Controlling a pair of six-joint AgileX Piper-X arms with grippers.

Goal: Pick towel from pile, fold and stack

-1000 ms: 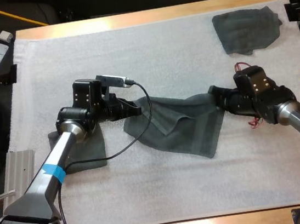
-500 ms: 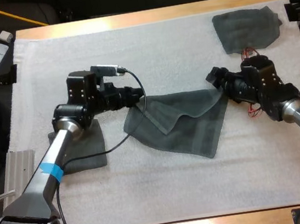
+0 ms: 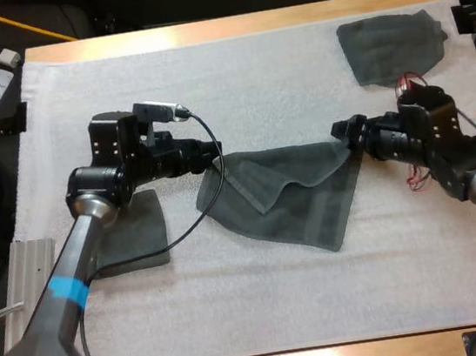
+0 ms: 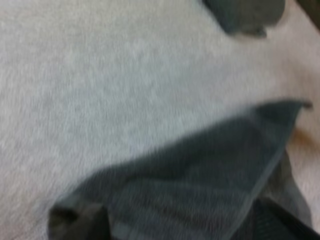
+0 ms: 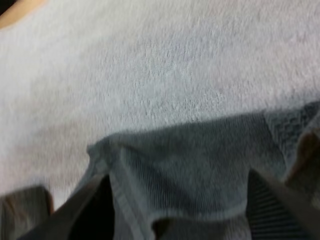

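White mat over the wooden surface; crumpled towel lay at its far right corner, folded towel at the left, partly hidden by the left arm. Between them, mid-mat, the towel in work lay spread but not flat: one flap was doubled over near its middle and the near corner ran to a skewed point. Left end effector was open at its far left corner, right end effector open at its far right corner; in each wrist view cloth lay unpinched below the fingers. Step judged: spreading, fold not yet begun. Next move probably calls for both arms to draw the far edge taut and level, work out the flap, then carry that edge toward the near one together. Pose: both forearms low over the mat, wrists turned inward, end effectors facing each other along the towel's far edge.
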